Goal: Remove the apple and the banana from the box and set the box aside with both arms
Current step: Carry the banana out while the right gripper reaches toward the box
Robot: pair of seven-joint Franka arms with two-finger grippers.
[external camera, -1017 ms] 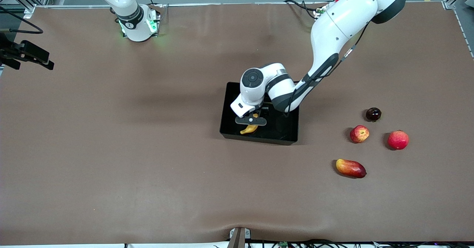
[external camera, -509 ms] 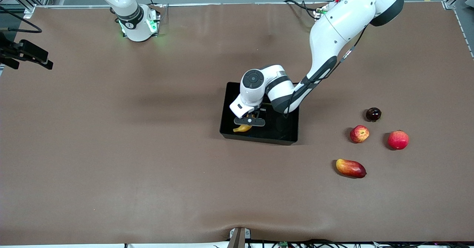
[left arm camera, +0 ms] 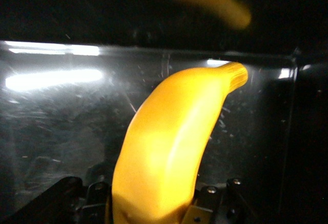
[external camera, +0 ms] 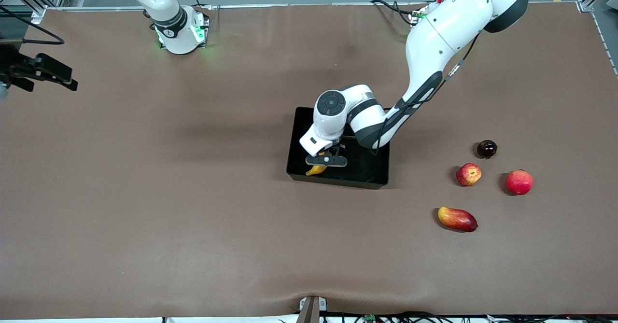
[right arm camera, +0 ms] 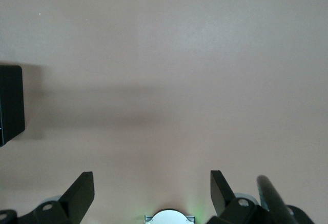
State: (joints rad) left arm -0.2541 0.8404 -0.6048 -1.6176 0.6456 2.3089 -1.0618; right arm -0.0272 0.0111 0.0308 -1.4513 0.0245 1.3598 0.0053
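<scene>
Front view: one black box sits mid-table, with one banana inside at the corner nearest the camera, toward the right arm's end. Four more fruits lie toward the left arm's end: one streaked apple, one plain red fruit, one mango nearest the camera, and one dark round fruit. The left pincer reaches down into the box, pressed together on the banana. A second ago its fingers stood spread over the banana, which showed more of its length; now only a tip pokes out. The right pincer waits over the table's edge at the right arm's end, shifted slightly.

Left wrist view: the banana is pinched between the fingers, over the box's glossy floor.

Right wrist view: the right pincer is spread wide over bare table, one box corner in sight.
</scene>
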